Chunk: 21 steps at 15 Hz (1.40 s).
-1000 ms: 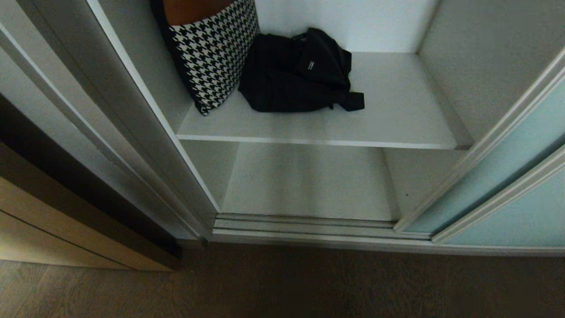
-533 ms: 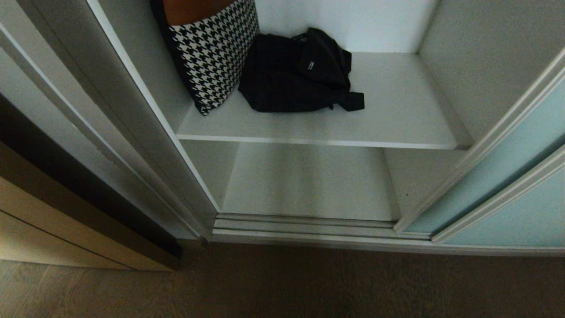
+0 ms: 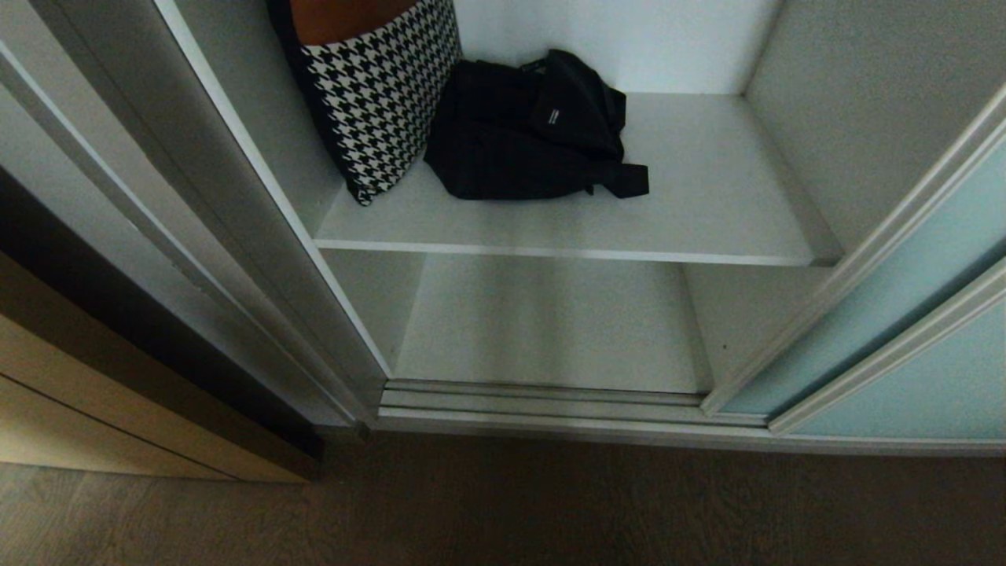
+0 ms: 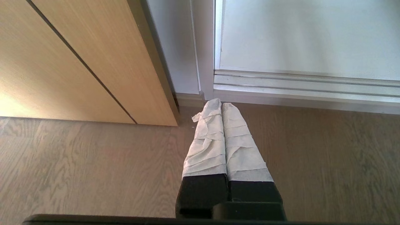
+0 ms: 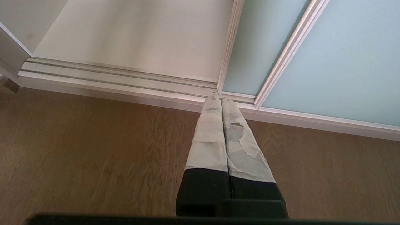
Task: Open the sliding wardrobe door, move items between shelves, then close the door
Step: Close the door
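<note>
Standing upright, sliding wardrobe door [image 3: 904, 314] pushed right, shelves [image 3: 566, 228] running sideways, left tool [image 4: 221, 104], right tool [image 5: 218, 97] pressed closed, empty

The head view looks forward and steeply down into the open wardrobe, from close by, taking in the shelves [image 3: 566, 228] and the floor track [image 3: 542, 401]; neither tool shows in it. Each wrist view looks along its own tool toward the floor [image 4: 93, 168]. Beyond the left tool [image 4: 217, 104] lies the track's end by the tan wooden panel [image 4: 78, 62]; beyond the right tool [image 5: 217, 98], the sliding wardrobe door [image 5: 337, 62]. All three views share the track.
</note>
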{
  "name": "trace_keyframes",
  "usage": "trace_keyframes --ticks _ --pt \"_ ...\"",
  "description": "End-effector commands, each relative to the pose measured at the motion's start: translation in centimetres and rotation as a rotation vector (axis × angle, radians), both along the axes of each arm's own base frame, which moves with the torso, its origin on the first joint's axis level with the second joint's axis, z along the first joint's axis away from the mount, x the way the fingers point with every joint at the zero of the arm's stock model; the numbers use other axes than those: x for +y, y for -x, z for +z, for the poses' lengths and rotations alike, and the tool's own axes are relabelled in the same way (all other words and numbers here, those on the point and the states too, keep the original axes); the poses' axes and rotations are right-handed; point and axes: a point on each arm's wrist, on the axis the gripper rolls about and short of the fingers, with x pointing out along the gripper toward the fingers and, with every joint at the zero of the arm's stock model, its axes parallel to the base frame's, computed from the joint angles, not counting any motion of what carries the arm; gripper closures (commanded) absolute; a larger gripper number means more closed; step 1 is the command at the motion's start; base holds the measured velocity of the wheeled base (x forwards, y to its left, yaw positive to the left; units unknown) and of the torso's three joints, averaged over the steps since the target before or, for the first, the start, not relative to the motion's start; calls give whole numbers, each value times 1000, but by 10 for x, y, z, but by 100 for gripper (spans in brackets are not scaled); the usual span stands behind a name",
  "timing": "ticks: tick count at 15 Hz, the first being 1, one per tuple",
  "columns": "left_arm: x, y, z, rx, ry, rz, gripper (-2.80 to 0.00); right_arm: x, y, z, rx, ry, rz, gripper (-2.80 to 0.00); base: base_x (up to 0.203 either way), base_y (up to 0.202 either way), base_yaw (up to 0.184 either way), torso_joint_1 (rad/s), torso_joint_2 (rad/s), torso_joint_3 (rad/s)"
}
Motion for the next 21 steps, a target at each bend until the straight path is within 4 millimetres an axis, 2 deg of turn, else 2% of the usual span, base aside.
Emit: trace_keyframes --ticks 1,10,14,15,17,21 --pt "0 0 0 3 5 0 0 0 0 0 0 0 1 0 0 0 0 0 0 0" --pt "0 0 0 3 6 0 0 0 0 0 0 3 1 0 0 0 0 0 0 0" --pt "0 0 0 3 6 0 0 0 0 2 -21 82 8 0 0 0 0 0 0 0" --pt "0 0 0 3 6 0 0 0 3 14 -91 74 6 0 0 0 0 0 0 0" --pt "0 0 0 3 6 0 0 0 15 51 -217 69 0 0 0 0 0 0 0 0" --pt "0 0 0 3 6 0 0 -1 57 138 -389 62 -23 0 0 0 0 0 0 0"
